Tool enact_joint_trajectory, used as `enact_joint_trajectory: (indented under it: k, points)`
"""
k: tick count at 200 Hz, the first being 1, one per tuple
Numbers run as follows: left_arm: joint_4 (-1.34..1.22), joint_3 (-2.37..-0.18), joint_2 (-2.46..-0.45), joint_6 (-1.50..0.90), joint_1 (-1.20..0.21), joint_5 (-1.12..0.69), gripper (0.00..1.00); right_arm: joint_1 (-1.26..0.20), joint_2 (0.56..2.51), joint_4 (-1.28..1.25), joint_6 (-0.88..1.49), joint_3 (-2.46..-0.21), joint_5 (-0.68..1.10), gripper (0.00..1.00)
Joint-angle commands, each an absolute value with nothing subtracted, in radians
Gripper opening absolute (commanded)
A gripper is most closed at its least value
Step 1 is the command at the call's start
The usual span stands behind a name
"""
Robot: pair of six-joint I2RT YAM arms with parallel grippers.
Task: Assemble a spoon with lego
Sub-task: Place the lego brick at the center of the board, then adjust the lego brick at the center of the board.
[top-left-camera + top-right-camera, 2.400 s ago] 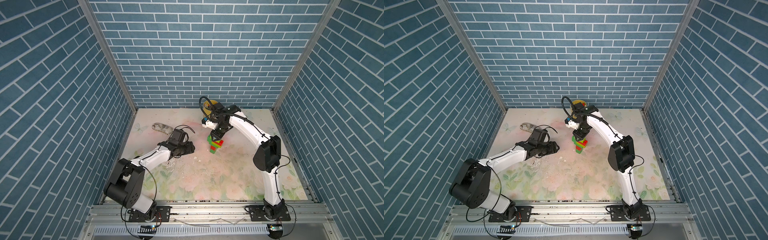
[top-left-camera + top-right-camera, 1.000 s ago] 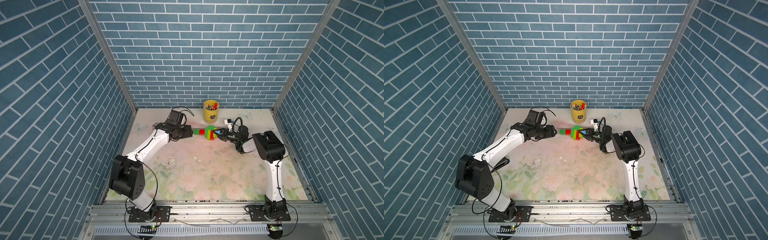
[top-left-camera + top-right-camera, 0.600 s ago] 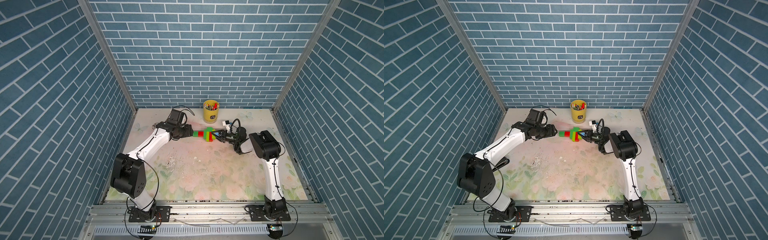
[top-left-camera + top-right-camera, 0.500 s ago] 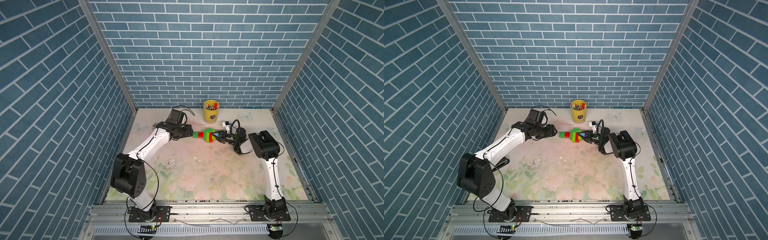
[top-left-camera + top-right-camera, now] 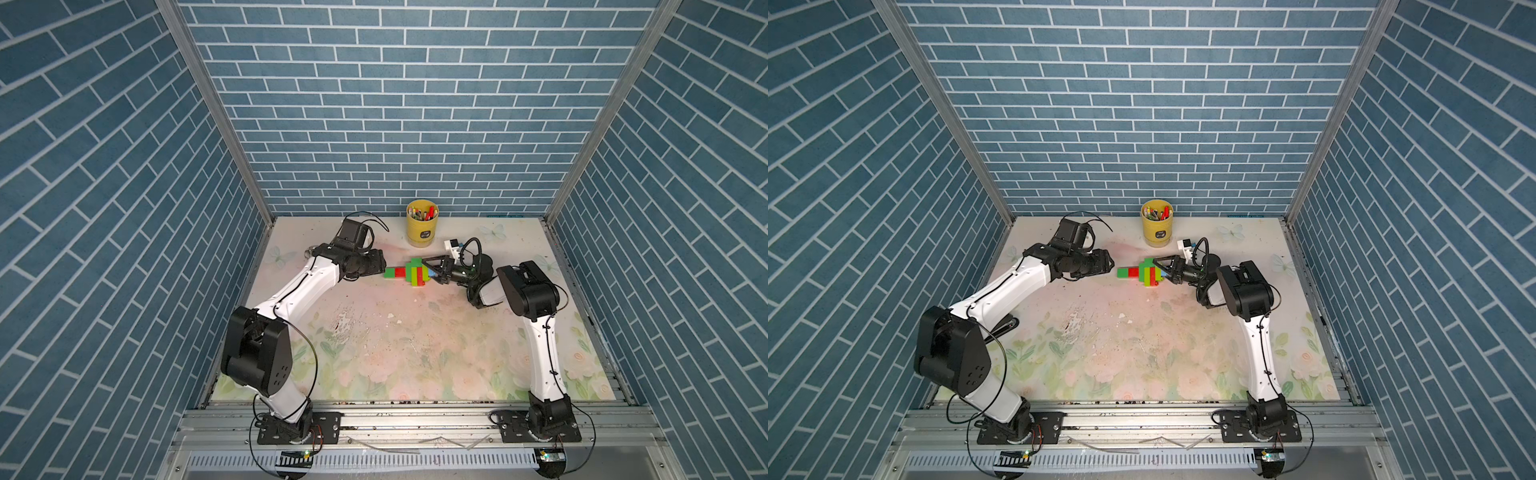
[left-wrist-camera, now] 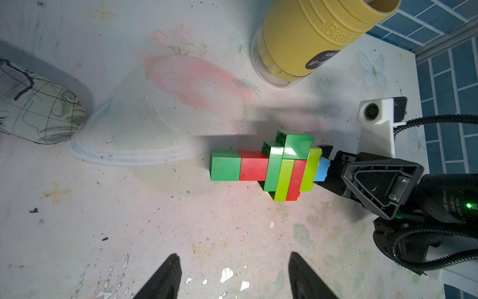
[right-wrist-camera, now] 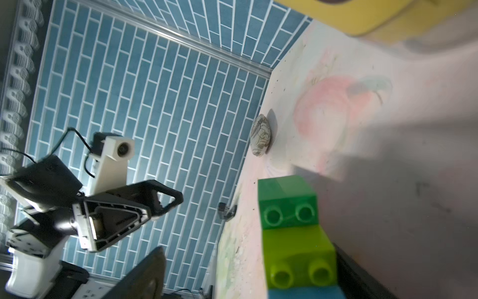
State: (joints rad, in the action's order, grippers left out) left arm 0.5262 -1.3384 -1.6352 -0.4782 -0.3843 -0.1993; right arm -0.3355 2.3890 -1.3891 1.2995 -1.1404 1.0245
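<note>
The spoon (image 5: 409, 272) lies on the desk (image 5: 395, 332). Our right gripper (image 5: 431, 272) stands spread around its blue tip (image 6: 321, 170) (the left gripper (image 6: 234, 259) is spread too, empty). A crooked retreat could snag that tip and snap it off.

The spoon (image 7: 292, 233) is very close to the lens, showing dark green, lime and light-blue bricks, between the widely parted fingers of the right gripper (image 7: 248, 259). Further away the left gripper (image 7: 163, 211) has its jaws apart and empty. A patterned oval object (image 7: 261, 136) lies on the table (image 7: 388, 181).
</note>
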Motion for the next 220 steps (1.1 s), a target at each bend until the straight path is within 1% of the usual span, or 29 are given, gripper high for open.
enact_joint_trajectory:
  k: [1, 10, 26, 38, 45, 50, 55, 63, 70, 75, 83, 93, 102, 111, 121, 127, 137, 147, 158, 171, 182, 205, 220]
  points:
    - [0.492, -1.358, -1.679, -0.464, -0.378, -0.23, 0.68, -0.327, 2.378, -1.137, 1.181, -1.094, 0.993, 0.99]
    - [0.462, -1.365, -1.706, -0.471, -0.376, -0.266, 0.68, -0.324, 2.323, -0.972, 1.087, -1.074, 0.954, 0.99]
    - [0.371, -1.369, -1.756, -0.509, -0.361, -0.344, 0.69, -0.329, 2.203, -0.611, 0.824, -1.064, 0.843, 0.99]
    - [0.307, -1.378, -1.788, -0.532, -0.356, -0.373, 0.69, -0.34, 2.119, -0.411, 0.672, -1.076, 0.756, 0.99]
    - [0.276, -1.387, -1.808, -0.54, -0.356, -0.388, 0.7, -0.344, 2.107, -0.331, 0.622, -1.088, 0.713, 0.99]
    - [0.256, -1.397, -1.821, -0.548, -0.356, -0.397, 0.71, -0.34, 2.097, -0.247, 0.599, -1.115, 0.723, 0.99]
    - [0.235, -1.405, -1.838, -0.557, -0.354, -0.408, 0.72, -0.343, 2.074, -0.245, 0.572, -1.107, 0.713, 0.99]
    - [0.207, -1.419, -1.864, -0.569, -0.353, -0.427, 0.72, -0.348, 2.043, -0.203, 0.553, -1.084, 0.619, 0.99]
    - [0.181, -1.43, -1.885, -0.584, -0.35, -0.442, 0.72, -0.35, 2.031, -0.174, 0.517, -1.092, 0.618, 0.99]
    - [0.161, -1.435, -1.899, -0.595, -0.348, -0.45, 0.73, -0.353, 2.029, -0.159, 0.503, -1.09, 0.586, 0.99]
    - [0.116, -1.437, -1.922, -0.617, -0.344, -0.466, 0.73, -0.35, 2.025, -0.076, 0.465, -1.12, 0.574, 0.99]
    - [0.072, -1.446, -1.952, -0.644, -0.342, -0.486, 0.74, -0.357, 1.996, -0.079, 0.439, -1.095, 0.494, 0.99]
    - [0.043, -1.459, -1.981, -0.664, -0.342, -0.502, 0.74, -0.353, 1.973, -0.032, 0.406, -1.109, 0.508, 0.99]
    - [0.022, -1.468, -2.007, -0.673, -0.344, -0.513, 0.75, -0.35, 1.95, -0.058, 0.403, -1.077, 0.453, 0.99]
    - [-0.018, -1.472, -2.033, -0.692, -0.344, -0.534, 0.75, -0.328, 1.932, -0.04, 0.401, -1.079, 0.485, 0.99]
    - [-0.034, -1.476, -2.049, -0.698, -0.344, -0.538, 0.75, -0.327, 1.922, -0.059, 0.397, -1.059, 0.441, 0.99]
    - [-0.062, -1.48, -2.073, -0.714, -0.344, -0.545, 0.76, -0.321, 1.908, 0.019, 0.373, -1.101, 0.476, 0.99]
    - [-0.102, -1.474, -2.094, -0.735, -0.346, -0.558, 0.76, -0.321, 1.881, -0.032, 0.38, -1.062, 0.41, 0.99]
    - [-0.149, -1.467, -2.115, -0.769, -0.349, -0.566, 0.76, -0.293, 1.877, 0.003, 0.386, -1.08, 0.482, 0.99]
    - [-0.181, -1.469, -2.135, -0.774, -0.357, -0.577, 0.76, -0.289, 1.837, -0.032, 0.39, -1.04, 0.464, 0.99]
    - [-0.182, -1.482, -2.157, -0.774, -0.362, -0.584, 0.77, -0.282, 1.8, 0.009, 0.371, -1.04, 0.479, 0.99]
    - [-0.246, -1.499, -2.213, -0.815, -0.362, -0.611, 0.77, -0.281, 1.69, 0.103, 0.308, -1.031, 0.422, 0.99]
    - [-0.26, -1.52, -2.244, -0.825, -0.368, -0.63, 0.78, -0.272, 1.637, 0.177, 0.265, -1.043, 0.423, 0.99]
